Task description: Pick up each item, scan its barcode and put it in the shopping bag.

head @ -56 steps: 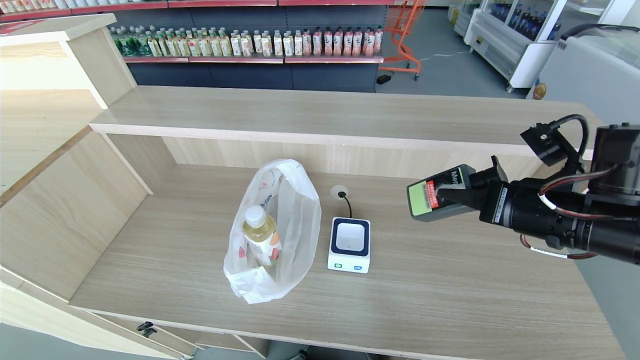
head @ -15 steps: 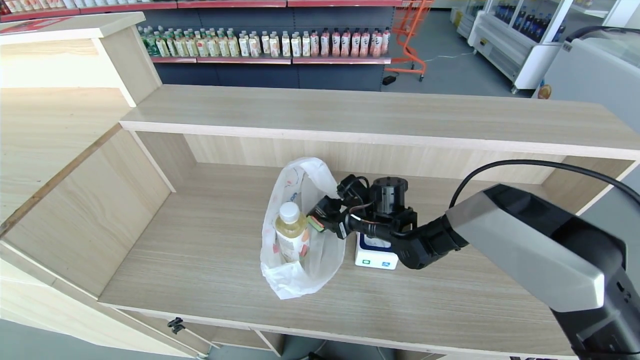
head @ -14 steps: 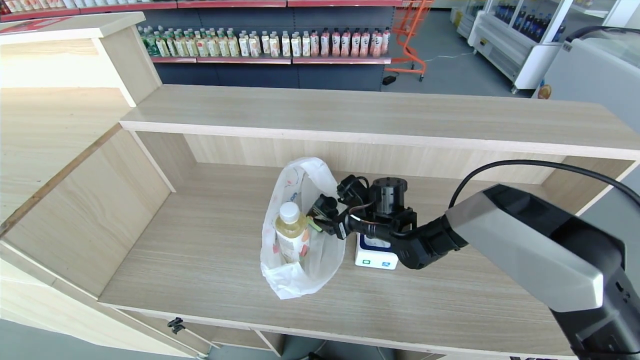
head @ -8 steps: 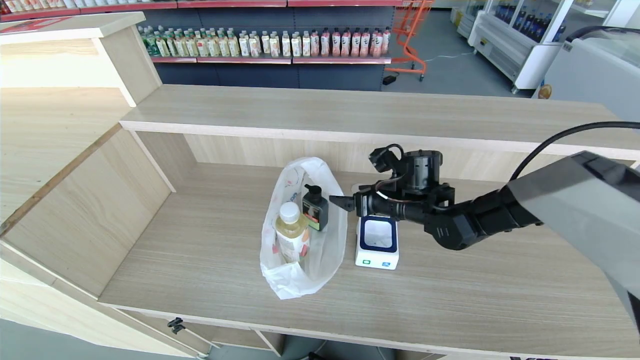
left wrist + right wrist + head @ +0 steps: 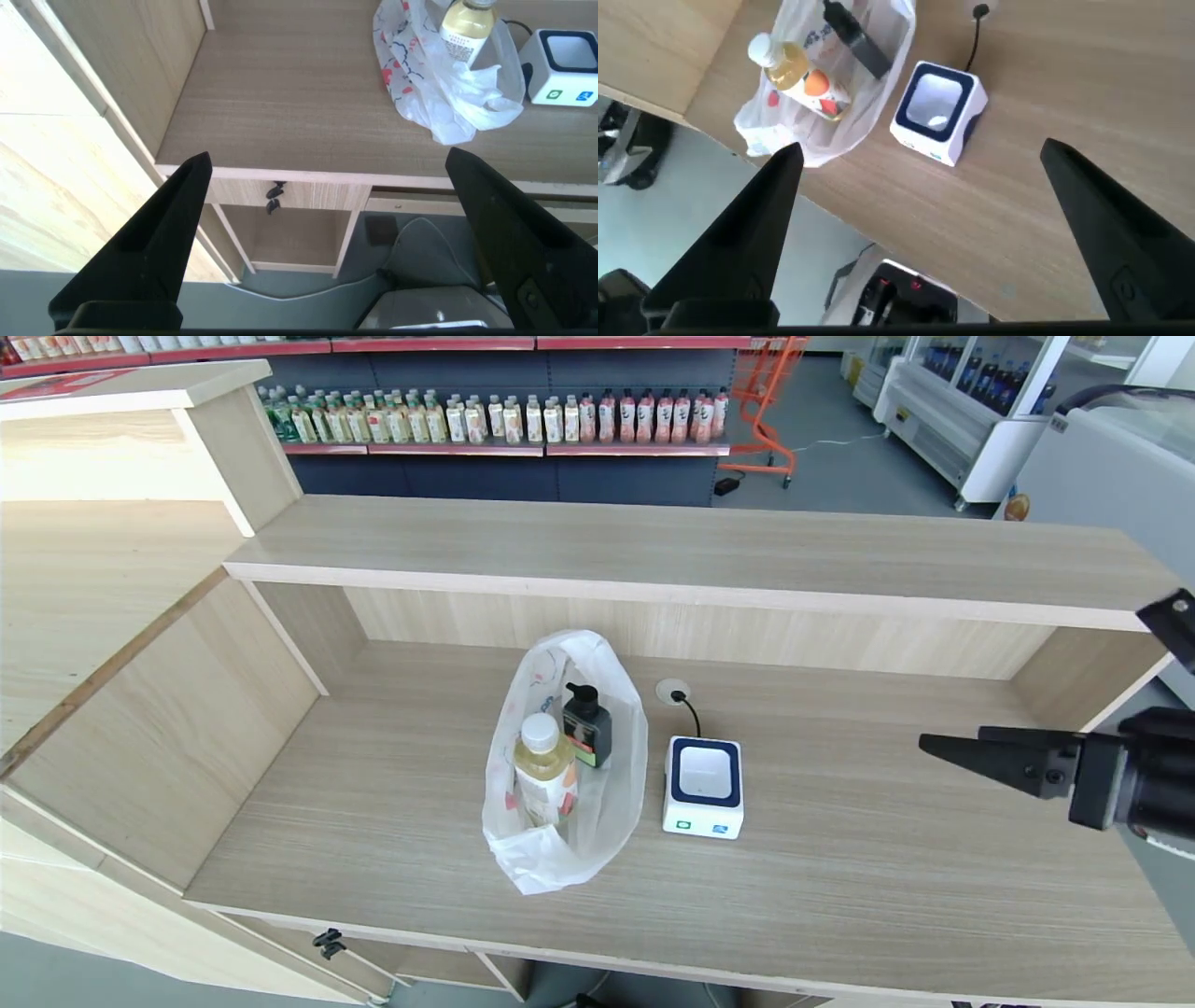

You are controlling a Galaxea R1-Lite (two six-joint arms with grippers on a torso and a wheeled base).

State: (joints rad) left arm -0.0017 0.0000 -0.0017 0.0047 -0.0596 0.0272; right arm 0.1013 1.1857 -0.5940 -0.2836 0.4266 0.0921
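The white plastic shopping bag [image 5: 560, 803] stands open at the middle of the wooden counter [image 5: 840, 877]. Inside it a tea bottle [image 5: 541, 775] with a white cap stands upright, and a dark pump bottle [image 5: 587, 730] leans just behind it. The white and navy barcode scanner [image 5: 705, 786] sits to the bag's right. My right gripper [image 5: 926, 743] hangs open and empty above the counter's right end, far from the bag. From its wrist I see the bag [image 5: 817, 117], pump bottle [image 5: 856, 42] and scanner [image 5: 936, 110] below. My left gripper [image 5: 329, 161] is open and empty, out past the counter's front edge.
A raised ledge [image 5: 691, 551] runs along the back of the counter, and side walls close it left and right. The scanner's cable [image 5: 689, 709] runs to a grommet behind it. Drawers with a black handle [image 5: 275, 198] sit under the front edge. Store shelves stand beyond.
My right gripper carried the dark pump bottle to the bag, let it go inside and drew back to the right, empty. The head view shifted after the oldest frame.
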